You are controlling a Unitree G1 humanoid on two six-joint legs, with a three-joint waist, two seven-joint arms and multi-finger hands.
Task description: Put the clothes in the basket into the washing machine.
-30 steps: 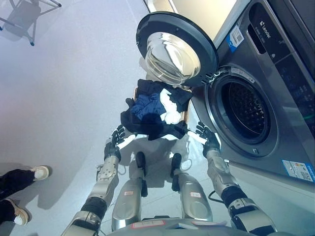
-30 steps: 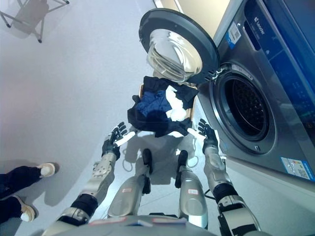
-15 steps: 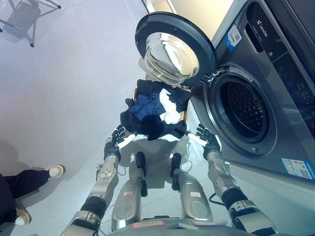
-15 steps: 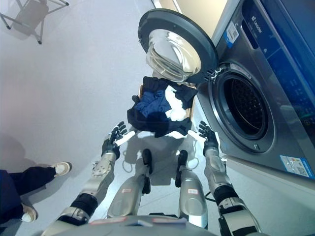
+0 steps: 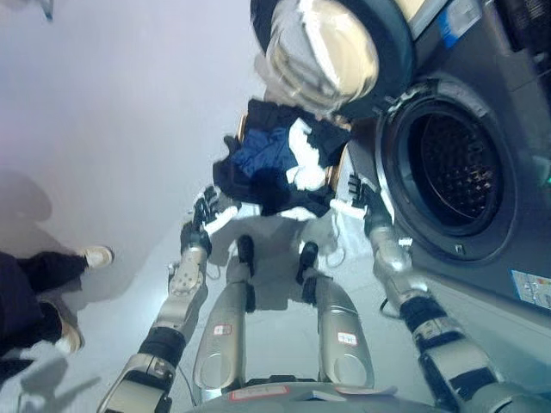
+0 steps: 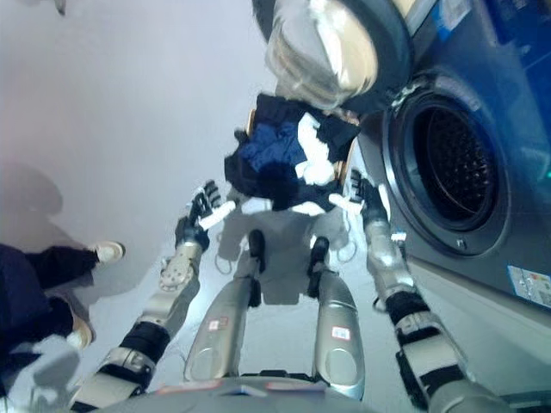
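A basket (image 5: 341, 169) on the floor is heaped with dark, blue and white clothes (image 5: 277, 165). It stands below the open round door (image 5: 331, 47) of the grey washing machine (image 5: 508, 172), whose drum opening (image 5: 454, 168) is at the right. My left hand (image 5: 205, 215) is open, just left of the heap's near edge. My right hand (image 5: 366, 198) is open, at the heap's near right corner, between the basket and the drum.
A person's legs and shoes (image 5: 52, 288) stand at the left on the pale floor (image 5: 112, 129).
The camera has tipped down and nearer, so the whole picture has shifted. The person at the left has stepped closer. Both hands keep their places beside the basket.
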